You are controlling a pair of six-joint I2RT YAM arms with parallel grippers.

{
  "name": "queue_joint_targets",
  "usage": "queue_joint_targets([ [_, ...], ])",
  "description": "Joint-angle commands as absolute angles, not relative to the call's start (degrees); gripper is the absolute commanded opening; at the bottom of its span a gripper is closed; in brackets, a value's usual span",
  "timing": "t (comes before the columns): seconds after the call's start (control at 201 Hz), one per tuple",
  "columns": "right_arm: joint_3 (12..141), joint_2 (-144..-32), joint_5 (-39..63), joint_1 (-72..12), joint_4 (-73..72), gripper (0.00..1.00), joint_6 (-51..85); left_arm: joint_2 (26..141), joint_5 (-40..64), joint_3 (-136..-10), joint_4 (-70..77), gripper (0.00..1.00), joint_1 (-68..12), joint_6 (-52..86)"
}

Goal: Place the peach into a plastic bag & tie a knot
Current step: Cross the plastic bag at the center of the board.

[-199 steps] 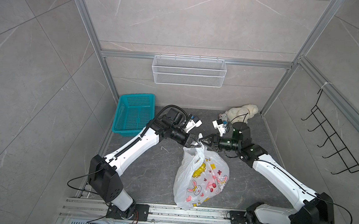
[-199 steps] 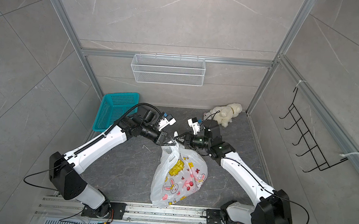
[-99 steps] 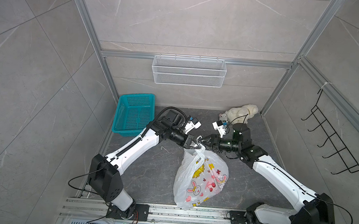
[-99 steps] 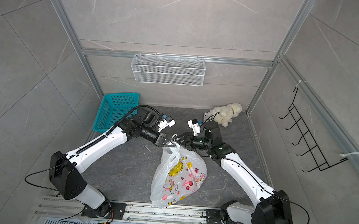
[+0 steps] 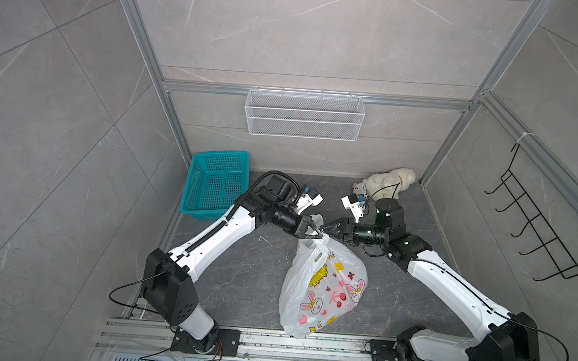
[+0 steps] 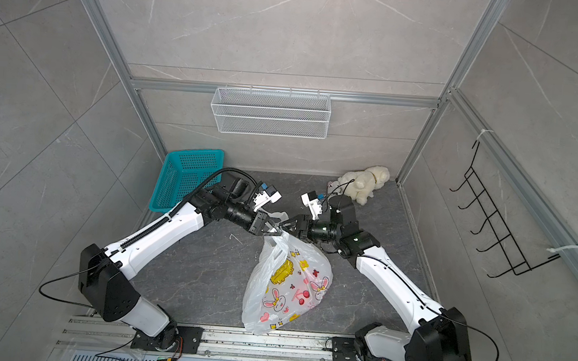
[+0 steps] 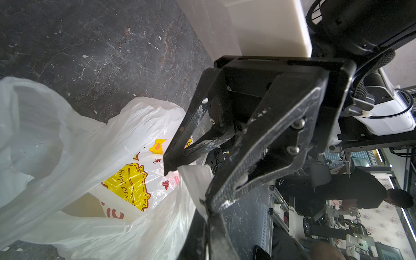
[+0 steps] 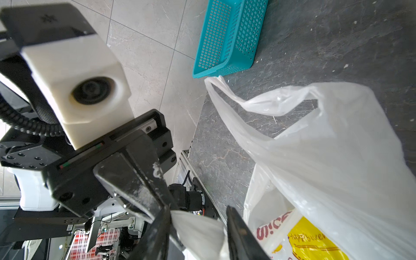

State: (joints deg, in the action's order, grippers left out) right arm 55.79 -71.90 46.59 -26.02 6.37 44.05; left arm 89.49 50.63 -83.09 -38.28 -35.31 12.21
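Note:
The plastic bag [image 5: 322,288] [image 6: 283,285] stands on the dark floor between my arms, its bunny and cherry print facing up. My left gripper [image 5: 314,234] [image 6: 273,229] is shut on one white handle strip [image 7: 193,177] at the bag's top. My right gripper [image 5: 326,230] [image 6: 283,227] meets it tip to tip and is open, its fingers [image 8: 236,225] on either side of that same strip. The other handle loop [image 8: 216,90] hangs free. The peach is hidden. No knot shows.
A teal basket [image 5: 217,183] leans at the back left corner. A cream plush toy [image 5: 388,185] lies at the back right. A wire shelf [image 5: 304,116] hangs on the back wall and a black hook rack [image 5: 538,233] on the right wall. The arms' base rail [image 5: 269,340] runs along the front.
My right gripper's jaws have parted around the handle strip. Both grippers and the bag's top have stayed almost where they were.

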Motion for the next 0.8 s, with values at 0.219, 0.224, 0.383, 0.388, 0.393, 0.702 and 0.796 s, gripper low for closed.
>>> queue_joint_targets([
  [0.219,57.3,-71.8,47.88,-26.96,13.22,0.43,36.04,89.73,50.11,-87.36,-37.61,0.04,-34.73,13.88],
  [0.224,57.3,-71.76,47.8,-26.97,13.33,0.43,35.95,89.73,50.1,-87.41,-37.66,0.04,-34.72,13.84],
  [0.383,57.61,-69.61,44.02,-27.73,16.86,0.47,30.08,90.27,50.45,-88.4,-38.76,0.04,-34.46,13.6],
  [0.388,57.59,-69.52,43.9,-27.75,16.83,0.48,30.03,90.27,50.49,-88.41,-38.76,0.04,-34.5,13.66],
  [0.393,57.58,-69.39,43.66,-27.76,16.81,0.48,29.87,90.27,50.56,-88.41,-38.72,0.04,-34.43,13.68],
  [0.702,53.81,-64.64,42.35,-28.38,11.96,0.63,21.89,89.87,53.11,-88.56,-37.61,0.06,-33.88,15.47],
  [0.796,53.36,-64.17,40.35,-28.48,11.84,0.64,20.04,90.25,54.12,-88.8,-37.89,0.07,-33.75,15.61],
])
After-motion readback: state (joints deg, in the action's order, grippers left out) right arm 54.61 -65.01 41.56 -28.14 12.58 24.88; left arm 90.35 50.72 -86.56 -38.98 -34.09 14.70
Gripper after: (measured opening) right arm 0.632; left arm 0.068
